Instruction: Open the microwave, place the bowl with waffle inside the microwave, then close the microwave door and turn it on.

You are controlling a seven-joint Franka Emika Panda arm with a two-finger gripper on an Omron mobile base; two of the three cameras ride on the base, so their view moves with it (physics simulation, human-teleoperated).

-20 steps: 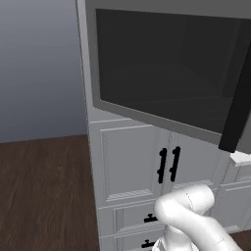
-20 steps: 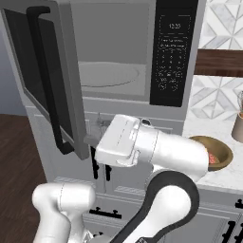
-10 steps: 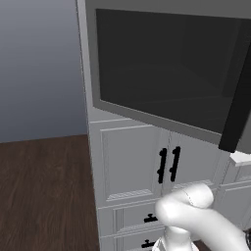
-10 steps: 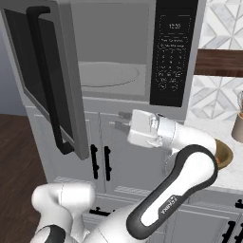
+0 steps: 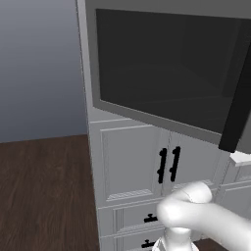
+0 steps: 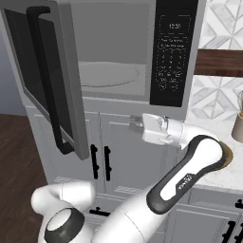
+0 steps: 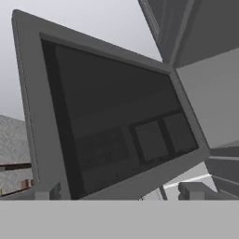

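Left base view: the microwave door [image 5: 166,73] hangs swung open, unchanged.

Right base view: the gripper [image 6: 134,122], jaws spread and empty, has swung right from the door handle [image 6: 47,80] toward the bowl [image 6: 227,156] on the counter [image 6: 209,173]; the microwave [image 6: 118,52] cavity is ready.

Hand view: the camera faces the open door [image 7: 112,116].

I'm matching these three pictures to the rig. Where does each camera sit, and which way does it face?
Left base view: behind the arm's left, facing the open microwave door; white arm at lower right.
Right base view: behind its right, facing the microwave cavity; arm and open gripper.
Hand view: on the hand, facing the door's window.
All share the door.
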